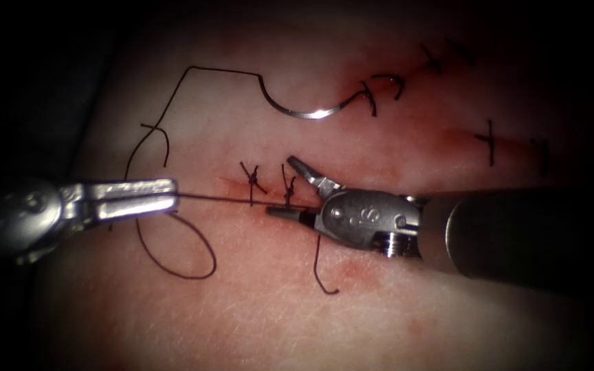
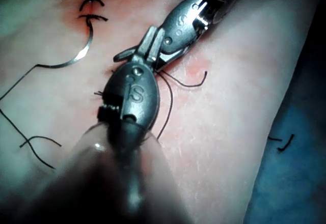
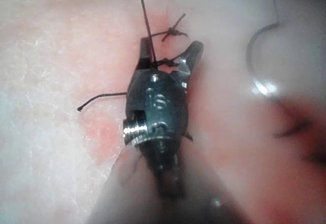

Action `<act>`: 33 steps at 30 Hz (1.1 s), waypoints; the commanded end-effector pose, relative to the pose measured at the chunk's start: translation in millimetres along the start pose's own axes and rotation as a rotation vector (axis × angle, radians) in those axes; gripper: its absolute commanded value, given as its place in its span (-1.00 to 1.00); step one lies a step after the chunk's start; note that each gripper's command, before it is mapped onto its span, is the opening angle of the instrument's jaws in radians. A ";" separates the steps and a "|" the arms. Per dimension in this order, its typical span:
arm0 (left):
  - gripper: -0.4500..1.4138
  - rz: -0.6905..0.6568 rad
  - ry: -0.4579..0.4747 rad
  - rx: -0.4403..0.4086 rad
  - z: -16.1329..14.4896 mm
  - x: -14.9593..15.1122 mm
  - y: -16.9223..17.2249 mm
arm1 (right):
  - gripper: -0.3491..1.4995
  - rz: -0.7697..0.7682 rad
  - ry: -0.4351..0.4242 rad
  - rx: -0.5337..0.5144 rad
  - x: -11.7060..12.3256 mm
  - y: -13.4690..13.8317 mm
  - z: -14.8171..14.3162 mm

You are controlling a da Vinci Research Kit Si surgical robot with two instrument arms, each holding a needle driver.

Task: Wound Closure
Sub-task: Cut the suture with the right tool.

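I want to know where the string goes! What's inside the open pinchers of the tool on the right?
Between the right tool's open jaws sits a stitch knot, with the taut thread from the left tool running in. The lower jaw hides where it ends.

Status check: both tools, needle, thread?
Left tool shut on thread, taut to knot. Right tool open astride thread at knot. Needle free on tissue, above the cut.

Just the background stuff around the edges

A blue sheet [image 2: 293, 193] sits right alongside the tissue [image 2: 229, 107] edge in the left wrist view. In the endoscope view there's a dark surface [image 1: 29, 89] out around 9 to 10 o'clock, too dim to make out.
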 end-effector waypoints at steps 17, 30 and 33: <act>-1.00 0.016 0.001 0.001 0.8 -0.2 0.8 | 0.28 -0.008 0.004 0.018 -0.7 -1.9 1.5; -1.00 0.031 -0.003 -0.002 0.9 -0.1 2.0 | -1.00 0.031 -0.007 0.035 -0.3 -1.6 1.6; -1.00 0.033 -0.002 -0.004 0.7 -0.3 2.1 | -0.13 0.033 0.016 0.059 0.2 -1.6 0.7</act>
